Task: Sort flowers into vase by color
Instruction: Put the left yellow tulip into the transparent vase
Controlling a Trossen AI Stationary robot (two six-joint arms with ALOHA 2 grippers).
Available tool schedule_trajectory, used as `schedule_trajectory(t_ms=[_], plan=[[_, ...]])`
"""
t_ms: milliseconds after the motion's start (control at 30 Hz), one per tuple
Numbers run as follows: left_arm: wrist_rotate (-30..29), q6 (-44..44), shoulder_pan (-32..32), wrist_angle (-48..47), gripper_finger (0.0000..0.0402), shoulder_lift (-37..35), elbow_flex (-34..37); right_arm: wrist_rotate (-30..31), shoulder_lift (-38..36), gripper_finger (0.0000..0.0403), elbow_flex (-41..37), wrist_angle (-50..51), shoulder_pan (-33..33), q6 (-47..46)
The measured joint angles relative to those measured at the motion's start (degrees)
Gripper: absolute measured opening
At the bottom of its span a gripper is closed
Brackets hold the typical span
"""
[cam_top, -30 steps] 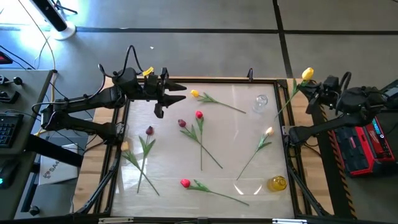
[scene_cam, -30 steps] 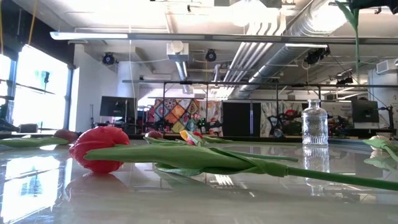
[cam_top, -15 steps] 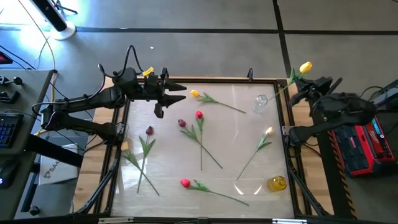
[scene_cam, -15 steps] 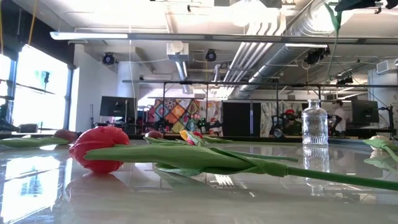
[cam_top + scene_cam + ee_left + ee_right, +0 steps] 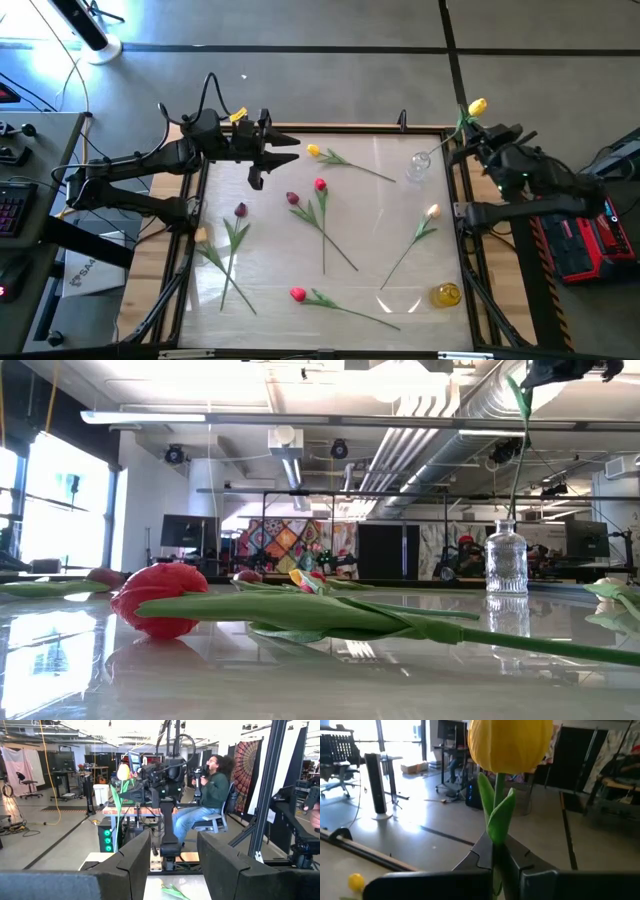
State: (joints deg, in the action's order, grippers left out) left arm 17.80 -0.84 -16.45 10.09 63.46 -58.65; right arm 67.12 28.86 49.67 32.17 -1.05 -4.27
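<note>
The right gripper (image 5: 478,135), clamped on the yellow tulip (image 5: 477,106), has been swung leftward at upper right, its stem hanging just over the clear vase (image 5: 418,165).

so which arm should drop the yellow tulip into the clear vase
Right. Its end effector is shut on the yellow tulip, whose stem hangs over the clear vase. The left end effector hovers open and empty at the table's far left corner.

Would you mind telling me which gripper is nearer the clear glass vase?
Right. The right gripper, holding a yellow tulip, is beside the clear glass vase; the left gripper hovers across the table.
</note>
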Motion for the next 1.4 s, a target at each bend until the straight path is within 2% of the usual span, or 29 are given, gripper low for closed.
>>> schedule_trajectory(t_ms=[200, 433, 567, 700, 833, 967, 1400], plan=[[0.0, -0.01, -0.02, 0.0, 0.0151, 0.0, 0.0, -8.09, 3.73, 0.0, 0.0, 0.14, -7.79, -1.06], [0.0, -0.01, -0.02, 0.0, 0.0151, 0.0, 0.0, -15.27, 7.69, 0.0, 0.0, 0.14, -14.58, -0.89], [0.0, 0.0, -0.02, 0.0, 0.0151, 0.0, 0.0, -18.26, 10.9, 0.0, 0.0, 0.95, -18.09, -4.02], [0.0, -0.01, -0.02, 0.0, 0.0151, 0.0, 0.0, -19.1, 12.87, 0.0, -2.06, -0.62, -20.31, -6.2], [0.0, 0.0, -0.02, 0.0, 0.0151, 0.0, 0.0, -19.39, 11.32, 0.0, -7.76, -6.04, -20.76, -7.42], [0.0, -0.01, -0.02, 0.0, 0.0151, 0.0, 0.0, -19.71, 10.27, 0.0, -11.92, -7.13, -20.76, -9.75], [0.0, 0.0, -0.02, 0.0, 0.0151, 0.0, 0.0, -19.58, 10.46, 0.0, -15.51, -7.82, -21.21, -10.43]])
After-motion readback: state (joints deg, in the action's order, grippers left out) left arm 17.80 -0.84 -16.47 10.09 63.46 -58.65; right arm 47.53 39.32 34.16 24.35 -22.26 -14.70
